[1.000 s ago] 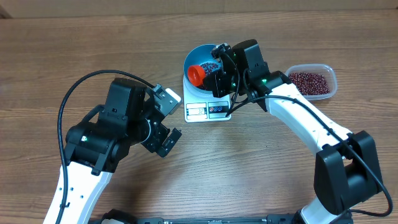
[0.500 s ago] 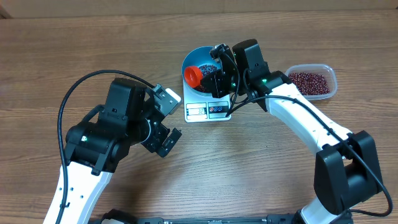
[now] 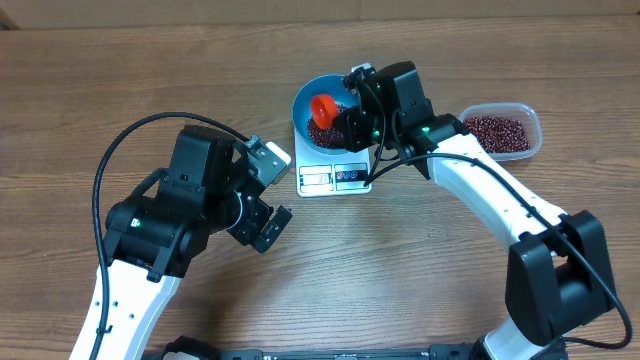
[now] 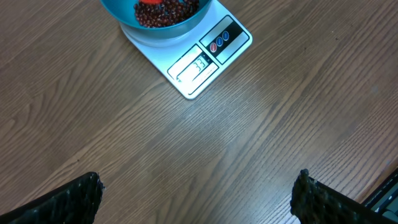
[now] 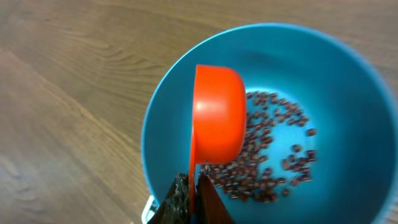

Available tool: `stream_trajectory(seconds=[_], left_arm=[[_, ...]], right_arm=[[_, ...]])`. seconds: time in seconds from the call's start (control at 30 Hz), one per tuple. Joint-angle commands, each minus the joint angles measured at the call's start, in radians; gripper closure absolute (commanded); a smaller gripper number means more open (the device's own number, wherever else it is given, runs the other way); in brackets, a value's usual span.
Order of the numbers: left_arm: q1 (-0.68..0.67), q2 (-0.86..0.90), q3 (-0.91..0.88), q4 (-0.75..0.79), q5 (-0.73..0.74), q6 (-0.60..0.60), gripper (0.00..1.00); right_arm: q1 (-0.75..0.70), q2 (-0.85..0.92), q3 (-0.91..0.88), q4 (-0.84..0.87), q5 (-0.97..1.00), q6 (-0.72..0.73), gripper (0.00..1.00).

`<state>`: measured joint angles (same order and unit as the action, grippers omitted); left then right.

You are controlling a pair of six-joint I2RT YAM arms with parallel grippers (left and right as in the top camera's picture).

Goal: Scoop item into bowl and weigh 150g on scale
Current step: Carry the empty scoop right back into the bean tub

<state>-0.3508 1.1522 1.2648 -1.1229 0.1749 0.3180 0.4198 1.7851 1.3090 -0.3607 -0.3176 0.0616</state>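
Right gripper (image 3: 347, 119) pinches orange scoop (image 3: 322, 106), tipped over blue bowl (image 3: 308, 88) on scale (image 3: 335, 178); beans (image 3: 323, 135) inside.

Bowl (image 3: 300, 112) sits on the scale (image 3: 335, 178), beans (image 3: 325, 136) in the bowl, scoop (image 3: 322, 106) right over them. Tub (image 3: 536, 130) with more beans is off to the scale's right, well apart.
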Motion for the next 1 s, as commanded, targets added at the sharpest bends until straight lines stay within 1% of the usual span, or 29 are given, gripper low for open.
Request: stream_trajectory(seconds=[0.0,0.1,0.17,0.3,0.37,0.43,0.63,0.9,0.97], left_arm=[[0.003,0.005,0.021,0.001,-0.006,0.019,0.00],[0.004,0.005,0.021,0.001,-0.006,0.019,0.00],[0.004,0.005,0.021,0.001,-0.006,0.019,0.00],[0.003,0.005,0.021,0.001,-0.006,0.019,0.00],[0.004,0.005,0.021,0.001,-0.006,0.019,0.00],[0.004,0.005,0.021,0.001,-0.006,0.019,0.00],[0.004,0.005,0.021,0.001,-0.006,0.019,0.00],[0.003,0.005,0.021,0.001,-0.006,0.019,0.00],[0.004,0.005,0.021,0.001,-0.006,0.019,0.00]], right_arm=[[-0.035,-0.144,0.023,-0.005,0.068,-0.040,0.97],[-0.090,-0.263,0.023,-0.047,0.211,-0.041,0.96],[-0.135,-0.309,0.023,-0.090,0.354,-0.040,0.96],[-0.226,-0.328,0.023,-0.199,0.579,-0.040,0.96],[-0.307,-0.309,0.021,-0.298,0.639,-0.040,0.96],[-0.376,-0.287,0.020,-0.348,0.638,-0.040,0.96],[-0.469,-0.240,0.020,-0.370,0.630,-0.040,0.96],[-0.486,-0.168,0.019,-0.419,0.589,-0.041,0.96],[-0.486,-0.149,0.019,-0.421,0.589,-0.066,0.96]])
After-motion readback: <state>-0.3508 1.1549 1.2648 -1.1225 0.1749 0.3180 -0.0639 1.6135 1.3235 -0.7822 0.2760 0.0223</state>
